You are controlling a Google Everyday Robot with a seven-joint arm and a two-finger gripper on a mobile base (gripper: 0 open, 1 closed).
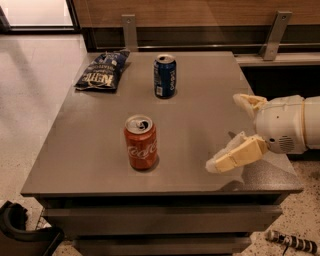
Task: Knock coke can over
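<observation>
Camera view, looking down on a low grey table (200, 100), with a matte, smooth, square-cornered top.

- Coke can (140, 142): stands upright on the near-left part of the tabletop, a little in from the front edge. Long axis vertical, silver top facing up, the tab opening visible. Red-orange aluminium cylinder with a slight sheen. The white script runs across its side and faces the camera.
- Gripper (224, 133): at the right side of the table, level with the can and well apart from it. The fingers are spread wide. The lower finger (235, 156) is a cream, blocky, faceted pad angled down and left, its tip close above the tabletop. The upper finger (248, 102) is shorter and points left. Behind them is a rounded white plastic wrist housing (282, 125).
- Pepsi can (165, 76): dark blue, upright, toward the back of the table, well behind the coke can.
- Chip bag (101, 70): dark, crinkled foil, lying flat at the back-left corner.
- Surroundings: wood-panelled wall (200, 12) with two metal brackets, speckled pale floor (35, 90). A dark curved object (15, 227) sits at lower left, and a striped rod-like object (292, 241) lies on the floor at lower right. I cannot tell what either one is.
</observation>
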